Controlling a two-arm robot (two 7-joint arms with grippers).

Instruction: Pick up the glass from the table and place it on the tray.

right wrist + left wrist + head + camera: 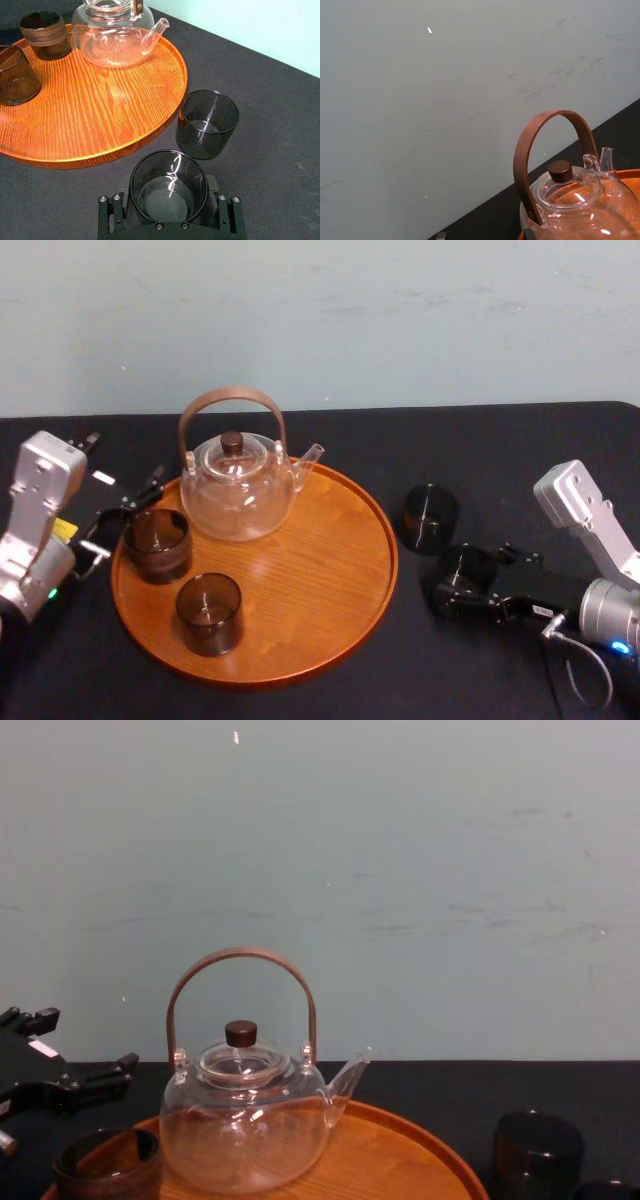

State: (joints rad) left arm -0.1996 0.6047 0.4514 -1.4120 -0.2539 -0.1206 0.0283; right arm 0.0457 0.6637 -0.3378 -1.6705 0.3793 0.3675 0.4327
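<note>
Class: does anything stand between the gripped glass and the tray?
Nothing visible blocks the way to the tray. The right gripper is shut on the glass; a second glass stands close beside that route, on the table. The left gripper is open at the tray's left edge.

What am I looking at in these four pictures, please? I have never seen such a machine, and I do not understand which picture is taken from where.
It is a robot with two arms, each ending in a claw. One picture looks down from its head and one looks across the table from its chest. The other two come from cameras on its wrists.

On the black table lies a round wooden tray. It carries a glass teapot, a banded cup and a dark glass cup. Beside the tray stands another dark glass.

The right claw grips a matching glass near the tray's edge. The left claw is open beside the banded cup.
</note>
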